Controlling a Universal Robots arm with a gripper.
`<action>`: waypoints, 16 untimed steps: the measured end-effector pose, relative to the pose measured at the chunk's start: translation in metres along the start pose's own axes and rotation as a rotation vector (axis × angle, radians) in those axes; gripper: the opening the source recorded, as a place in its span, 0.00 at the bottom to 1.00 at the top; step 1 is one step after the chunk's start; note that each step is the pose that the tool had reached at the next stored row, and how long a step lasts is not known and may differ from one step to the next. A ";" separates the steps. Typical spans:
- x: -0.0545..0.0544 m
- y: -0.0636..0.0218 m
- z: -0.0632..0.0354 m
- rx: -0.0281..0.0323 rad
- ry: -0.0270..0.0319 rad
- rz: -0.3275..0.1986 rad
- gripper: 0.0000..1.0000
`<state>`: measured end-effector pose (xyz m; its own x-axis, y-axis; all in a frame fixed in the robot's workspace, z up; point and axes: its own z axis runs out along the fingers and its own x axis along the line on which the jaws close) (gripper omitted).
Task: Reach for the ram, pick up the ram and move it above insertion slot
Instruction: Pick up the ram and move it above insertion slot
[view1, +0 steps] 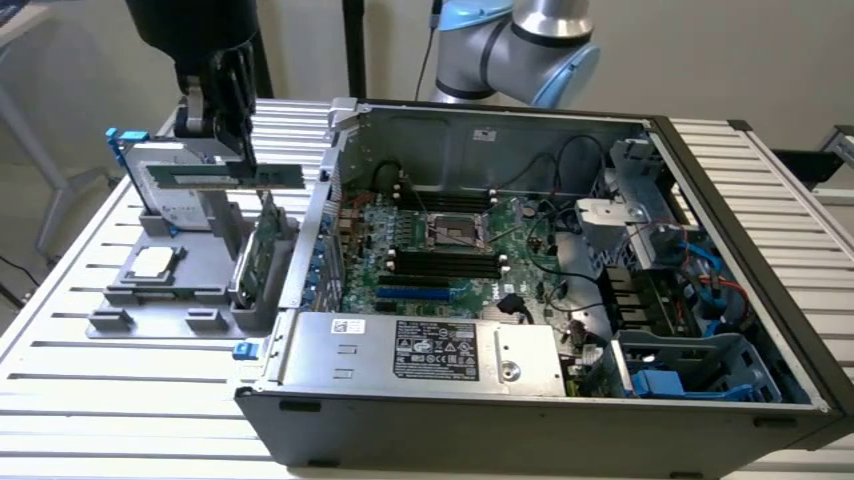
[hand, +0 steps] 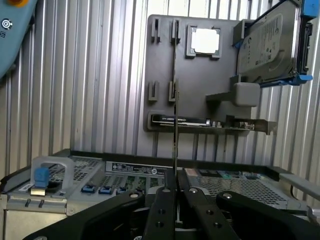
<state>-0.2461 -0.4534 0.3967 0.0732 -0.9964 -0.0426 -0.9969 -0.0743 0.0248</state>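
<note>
Above the grey parts tray (view1: 114, 322) at the exterior view's left, beside the open computer case (view1: 534, 400), the gripper (view1: 235, 150) held the ram (view1: 230, 174) level in the air, its jaws pinched narrow on the stick's long faces. In the wrist view the ram (hand: 175, 125) ran edge-on from between the fingers (hand: 162, 210). It looked light, thin and stiff but fragile, so I judged a mid-length grip on the flat faces safest.

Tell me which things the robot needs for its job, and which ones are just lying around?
For the job:
- gripper, clamped on the ram
- black memory slots inside the computer case

Just lying about:
- hard drive
- processor chip
- broad green card
- grey holder
- power supply
</note>
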 end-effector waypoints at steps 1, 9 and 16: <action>-0.001 -0.0029 -0.0001 -0.0001 -0.0006 0.000 0.13; -0.007 -0.0254 -0.0004 -0.0002 -0.0058 0.000 0.13; -0.013 -0.0451 -0.0007 -0.0002 -0.0103 0.000 0.13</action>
<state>-0.2020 -0.4376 0.3968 0.0730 -0.9959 -0.0529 -0.9969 -0.0744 0.0250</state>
